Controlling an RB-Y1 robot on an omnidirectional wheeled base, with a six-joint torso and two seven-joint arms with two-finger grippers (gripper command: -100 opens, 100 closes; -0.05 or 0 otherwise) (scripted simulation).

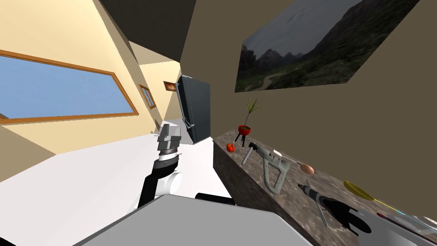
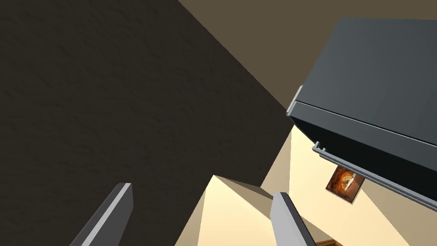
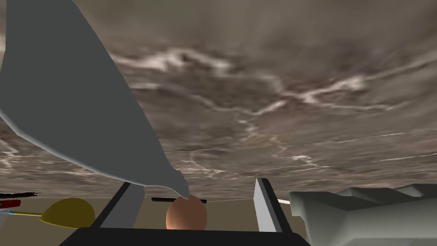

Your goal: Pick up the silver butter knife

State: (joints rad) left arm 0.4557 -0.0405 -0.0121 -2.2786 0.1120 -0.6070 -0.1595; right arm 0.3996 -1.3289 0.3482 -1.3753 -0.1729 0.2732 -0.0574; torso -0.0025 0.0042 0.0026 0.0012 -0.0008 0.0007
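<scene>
A flat grey knife blade (image 3: 77, 106) looms close in the right wrist view. It narrows to a tip that ends between the fingers, just inside one of them. In the head view a thin grey sliver (image 1: 322, 215), probably that knife, lies on the marbled brown counter (image 1: 247, 188) beside my right wrist. My right gripper (image 3: 194, 188) is low over the counter (image 1: 301, 186), open, and whether it touches the knife is unclear. A brown egg (image 3: 186, 212) lies straight ahead of it. My left gripper (image 1: 168, 136) is raised off to the left, open (image 2: 200, 218) and empty.
On the counter are a bulky grey tool (image 1: 273, 171), the egg (image 1: 307, 169), a red tomato (image 1: 230, 147), a potted plant on a stand (image 1: 244, 128) and a yellow-headed utensil (image 1: 358, 190). A dark fridge (image 1: 196, 111) stands beyond the counter's end. The wall runs along the counter's far side.
</scene>
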